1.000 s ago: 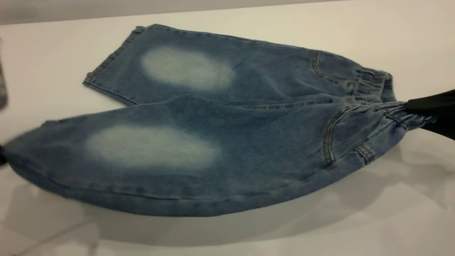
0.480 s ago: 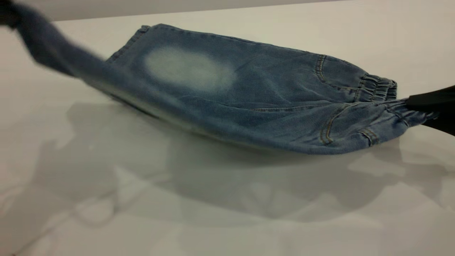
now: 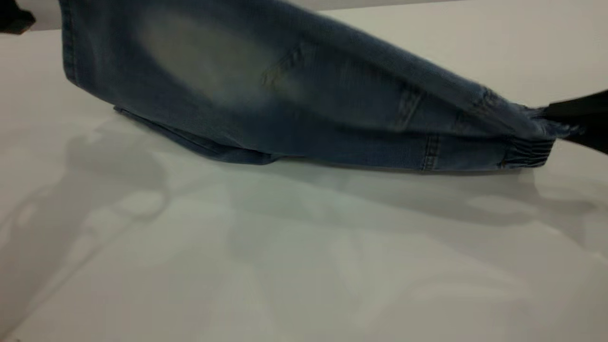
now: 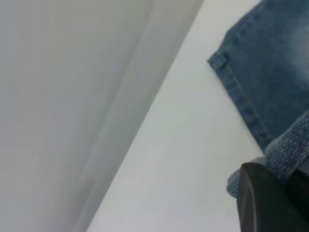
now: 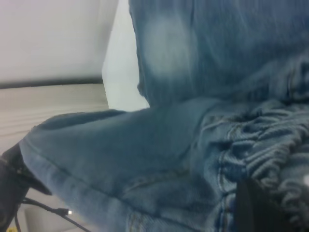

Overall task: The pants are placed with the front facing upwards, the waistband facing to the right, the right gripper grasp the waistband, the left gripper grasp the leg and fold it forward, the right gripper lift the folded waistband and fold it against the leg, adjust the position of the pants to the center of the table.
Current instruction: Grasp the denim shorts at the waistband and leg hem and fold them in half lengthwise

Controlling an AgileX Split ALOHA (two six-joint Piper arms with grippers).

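The blue denim pants (image 3: 294, 109) hang stretched between both grippers above the white table (image 3: 304, 266). At the exterior view's top left, my left gripper (image 3: 14, 19) is shut on the hem of the near leg (image 4: 289, 147) and holds it high. That leg, with its pale knee patch (image 3: 199, 52), drapes over the far leg (image 4: 270, 63), which lies flat on the table. At the right edge my right gripper (image 3: 563, 124) is shut on the gathered waistband (image 5: 270, 145), just above the table. One black finger (image 5: 256, 208) shows against the ruffles.
The table's far edge (image 3: 427, 4) runs along the top behind the pants. Bare white surface fills the whole near half. A dark cable (image 5: 48, 210) shows low down in the right wrist view.
My left gripper has swung the near leg up from the table's near left and over toward the far leg. The pants are folding in half along their length. My right gripper stayed put on the waistband.
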